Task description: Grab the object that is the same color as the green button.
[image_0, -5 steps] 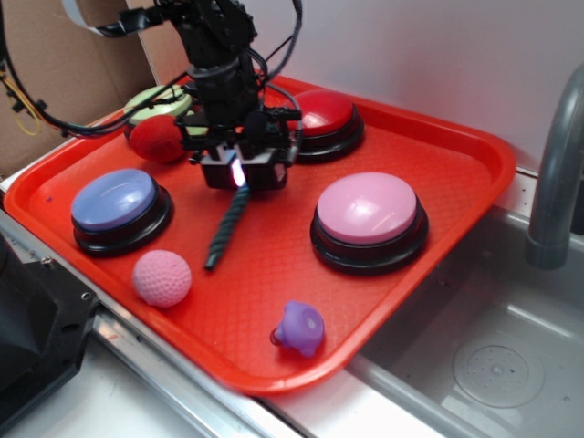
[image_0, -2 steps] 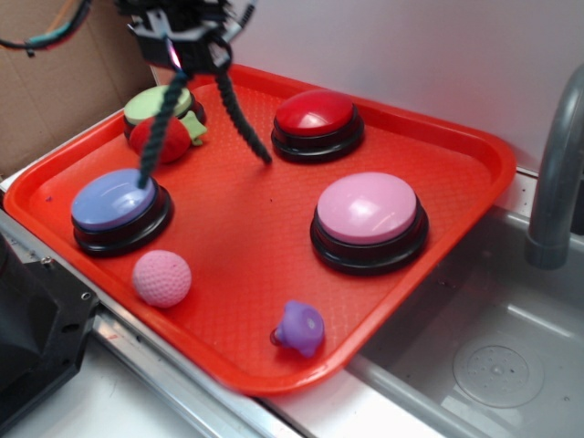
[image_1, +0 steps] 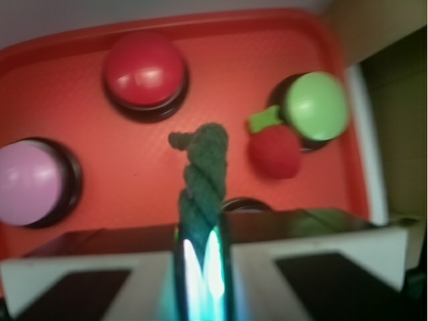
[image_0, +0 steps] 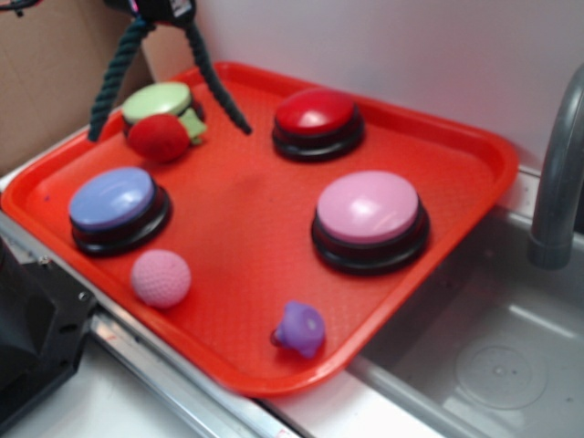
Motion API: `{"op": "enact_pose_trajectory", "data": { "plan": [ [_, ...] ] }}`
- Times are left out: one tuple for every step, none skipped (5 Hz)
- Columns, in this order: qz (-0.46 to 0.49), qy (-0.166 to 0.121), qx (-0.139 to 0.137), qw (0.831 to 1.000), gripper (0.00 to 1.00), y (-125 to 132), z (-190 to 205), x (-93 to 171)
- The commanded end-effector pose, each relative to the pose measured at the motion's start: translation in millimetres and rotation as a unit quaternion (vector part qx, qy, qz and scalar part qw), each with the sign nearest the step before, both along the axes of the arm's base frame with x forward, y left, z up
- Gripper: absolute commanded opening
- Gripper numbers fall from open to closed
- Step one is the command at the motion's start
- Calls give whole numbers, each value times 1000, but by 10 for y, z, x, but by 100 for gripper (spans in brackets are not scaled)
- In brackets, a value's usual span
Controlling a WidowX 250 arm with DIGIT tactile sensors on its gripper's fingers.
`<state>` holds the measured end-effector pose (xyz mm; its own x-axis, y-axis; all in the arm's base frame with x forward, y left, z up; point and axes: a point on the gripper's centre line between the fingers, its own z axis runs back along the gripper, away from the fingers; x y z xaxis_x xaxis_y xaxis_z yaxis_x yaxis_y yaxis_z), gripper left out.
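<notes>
Red tray (image_0: 474,146) | red button (image_0: 317,114) at 12 o'clock | pink button (image_0: 368,208) at 3 | blue button (image_0: 114,198) at 9 | purple toy (image_0: 299,328) at 6

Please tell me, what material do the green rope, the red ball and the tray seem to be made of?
The rope, held in the gripper, looks like soft twisted fiber, perhaps cotton: matte strands, limp hanging ends. The red ball appears fuzzy, probably felt or plush, with no shine. The tray seems hard plastic, with a fine textured surface and a slight sheen.
</notes>
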<state>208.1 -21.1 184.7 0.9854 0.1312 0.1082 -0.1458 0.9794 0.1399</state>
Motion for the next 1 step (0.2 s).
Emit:
{"op": "enact_pose_trajectory", "data": {
  "plan": [
    [-10,-24,-33,999,0,45,196,96]
  ]
}}
